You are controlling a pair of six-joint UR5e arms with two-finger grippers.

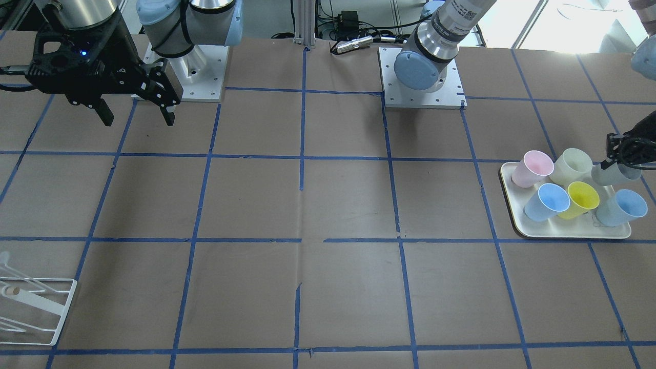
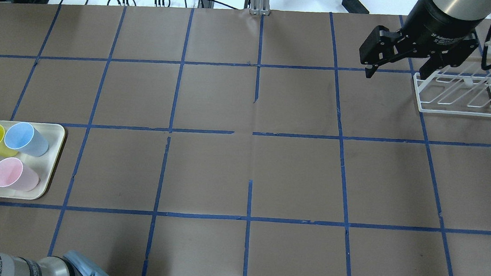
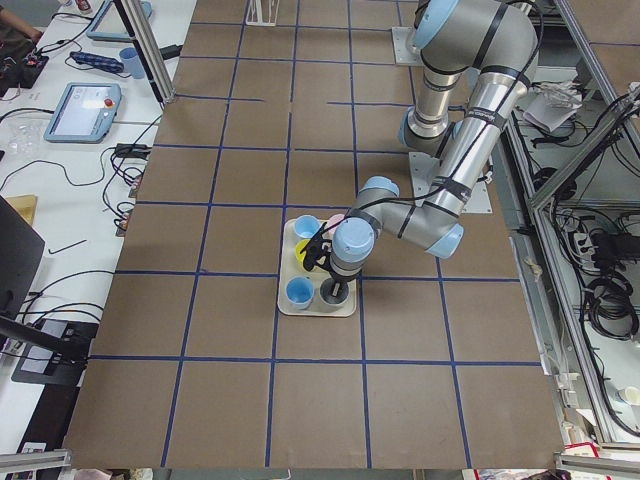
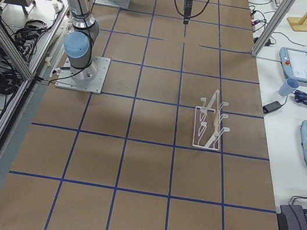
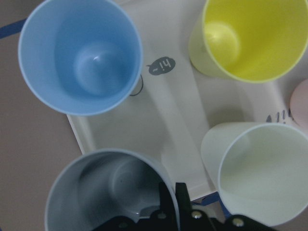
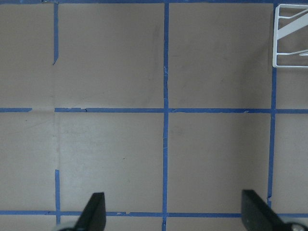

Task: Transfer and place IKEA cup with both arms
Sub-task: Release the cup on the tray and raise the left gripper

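Where the blue-taped table (image 4: 145,167) ends, tablets (image 4: 300,64) lie on a white bench (image 4: 279,171).

Grey IKEA cup (image 5: 103,192) (mouth up), tray (image 5: 168,125) corner

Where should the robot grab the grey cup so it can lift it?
On its rim wall, from straight above, one finger inside and one outside. The grey cup stands upright with an open mouth and no handle, and the cream cup crowds its side. The left gripper pinches there.
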